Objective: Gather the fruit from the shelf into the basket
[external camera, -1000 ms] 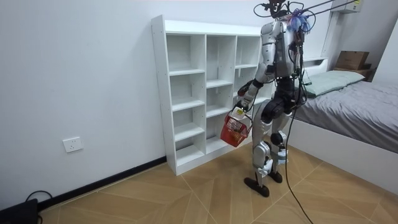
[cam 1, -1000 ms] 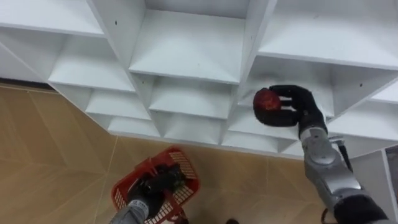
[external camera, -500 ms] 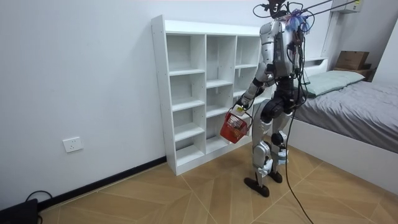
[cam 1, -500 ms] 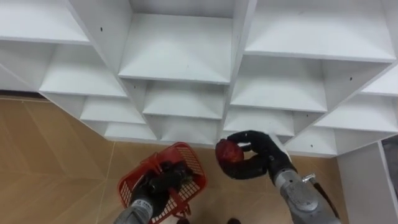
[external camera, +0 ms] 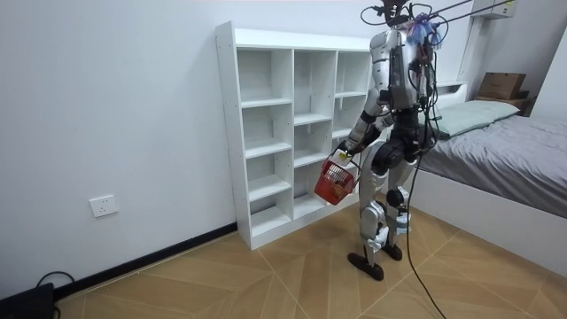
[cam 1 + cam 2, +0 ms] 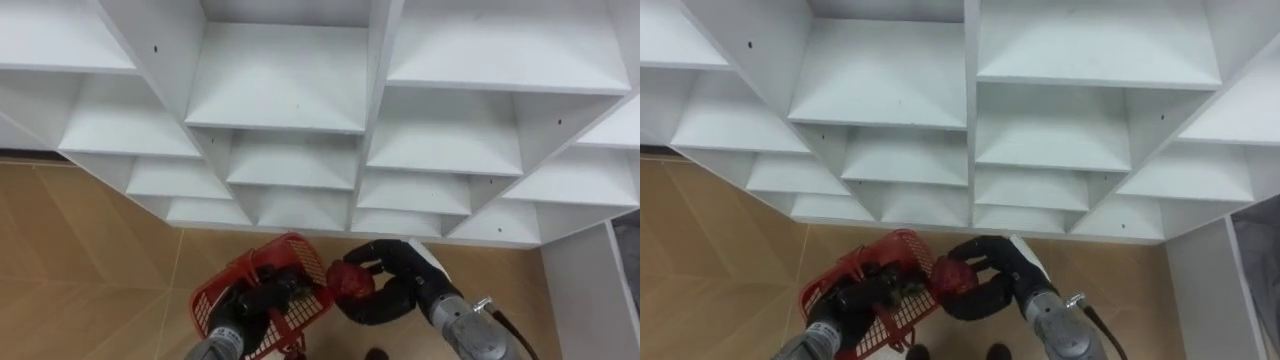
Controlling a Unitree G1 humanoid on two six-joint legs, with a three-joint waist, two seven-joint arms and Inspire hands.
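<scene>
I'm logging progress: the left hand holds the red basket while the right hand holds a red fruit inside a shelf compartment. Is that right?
Not quite. The left hand does hold the red basket, but the right hand holds the red fruit outside the closet, low beside the basket's rim, as the left eye view shows.

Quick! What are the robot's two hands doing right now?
Left hand: shut on the red basket, holding it by its handle.
Right hand: shut on a red fruit, at the basket's edge.
</scene>
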